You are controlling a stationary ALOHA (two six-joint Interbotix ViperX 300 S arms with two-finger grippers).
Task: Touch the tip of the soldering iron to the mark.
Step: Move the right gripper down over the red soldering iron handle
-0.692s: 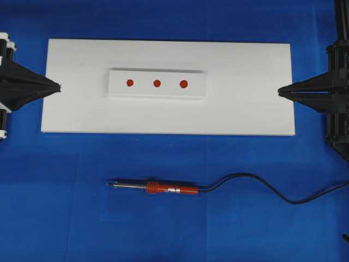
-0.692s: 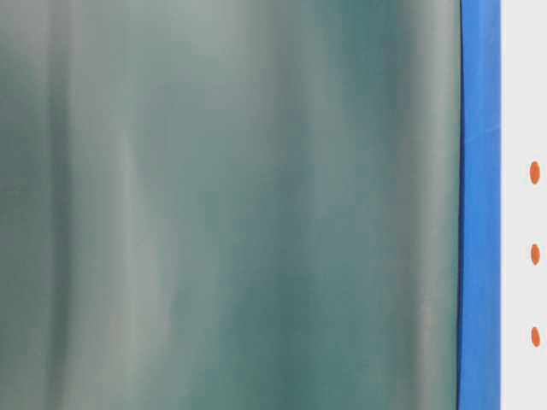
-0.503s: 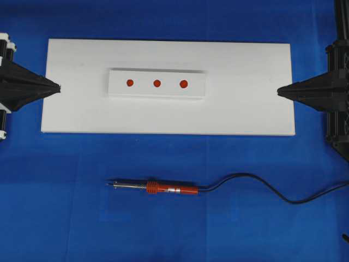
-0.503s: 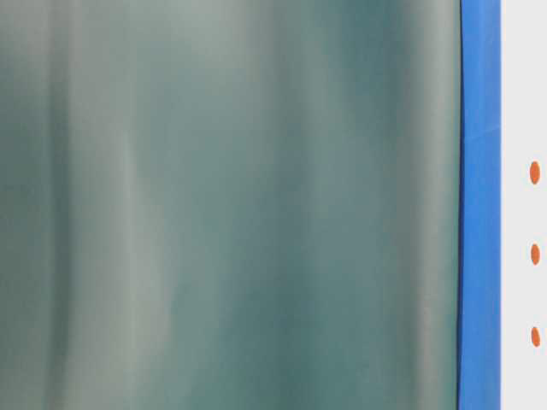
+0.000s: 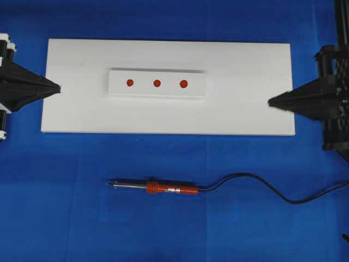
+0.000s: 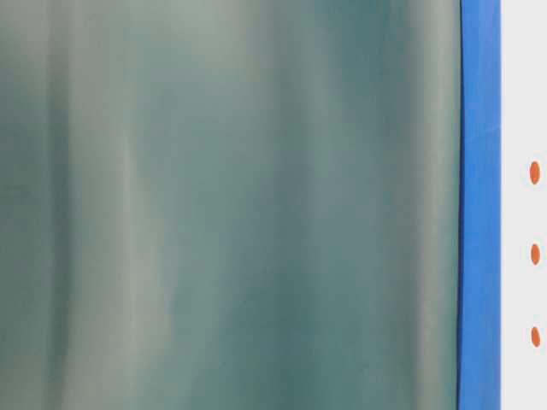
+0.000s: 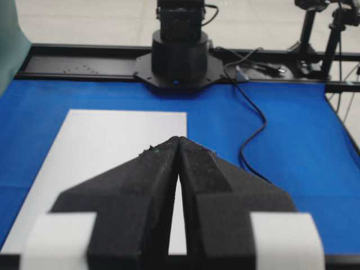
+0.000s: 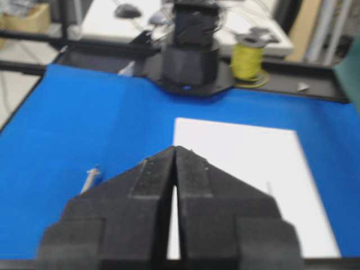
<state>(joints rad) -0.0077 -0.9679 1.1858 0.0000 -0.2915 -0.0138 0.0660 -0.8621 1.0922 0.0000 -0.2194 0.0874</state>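
both end effectors closed and empty, iron untouched on the bench

right end effector [image 5: 271, 101] sits at the right edge of the overhead frame with its jaws pressed together, gripping nothing, its tip over the right end of the white board [image 5: 245, 60]. left end effector [image 5: 58, 87] mirrors it at the left edge, jaws likewise together and empty; both wrist views show the foam jaws meeting along a thin seam.

the soldering iron [image 5: 155, 188] lies flat on the blue bench [image 5: 65, 218] in the lower middle of the overhead frame, well apart from both end effectors, tip pointing left, black cord [image 5: 256, 185] trailing off to the right. the mark [image 5: 184, 84] is the rightmost and slightly largest red dot on the white strip [image 5: 157, 93], in the upper middle.

risks, as i judge them: the handle is slim and lies low, so a closed or badly centred end effector could push it or roll it away rather than pick it up. the cord may drag and twist the iron once lifted, swinging the tip off target. the three dots look much alike, so the tip could land on the wrong one.

hard to make out: the table-level view is almost wholly filled by a blurred green surface, showing only a blue band and three dots at its right edge. the iron barely shows in the right wrist view, a pale blur at lower left.
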